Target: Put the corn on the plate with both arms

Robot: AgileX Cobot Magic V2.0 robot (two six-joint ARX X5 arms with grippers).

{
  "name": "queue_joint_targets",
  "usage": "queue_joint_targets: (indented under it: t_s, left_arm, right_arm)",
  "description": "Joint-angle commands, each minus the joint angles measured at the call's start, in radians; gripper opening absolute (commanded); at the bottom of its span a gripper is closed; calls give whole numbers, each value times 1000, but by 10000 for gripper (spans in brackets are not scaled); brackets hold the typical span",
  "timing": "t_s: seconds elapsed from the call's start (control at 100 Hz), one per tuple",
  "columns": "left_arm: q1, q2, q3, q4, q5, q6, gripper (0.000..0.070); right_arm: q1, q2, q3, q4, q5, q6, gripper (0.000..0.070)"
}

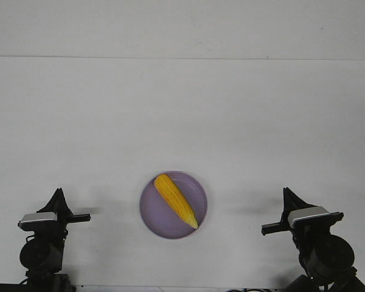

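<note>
White table fills my view, where I see the yellow-orange corn lying diagonally on the lavender plate, while the fingers of left gripper and right gripper are closed.

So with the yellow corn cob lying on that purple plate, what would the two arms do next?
Probably nothing more than rest: the yellow corn cob already lies wholly inside the round lavender plastic plate, and the left gripper and right gripper sit far off on either side, holding nothing.
</note>
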Motion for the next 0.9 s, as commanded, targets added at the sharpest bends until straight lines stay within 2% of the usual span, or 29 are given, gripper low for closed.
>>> queue_joint_targets:
  t_s: [0.0,0.1,0.19,0.31,0.49,0.89]
  left_arm:
    - [1,-1,-21,11,0,9,15]
    - [1,-1,-21,11,0,9,15]
    - [1,-1,-21,11,0,9,15]
    - [1,-1,-21,11,0,9,15]
    - [1,-1,-21,11,0,9,15]
    - [1,-1,-21,10,0,9,15]
  right_arm:
    - [-136,-27,-76,95,-124,-59,17]
    - [-320,-96,-211,208,-293,-87,17]
    - [-432,-156,-316,268,-366,-87,17]
    - [-495,-222,-418,293,-370,-87,17]
    - [-510,-279,-525,319,-370,-82,17]
    - [-511,-279,-525,348,-362,-68,17]
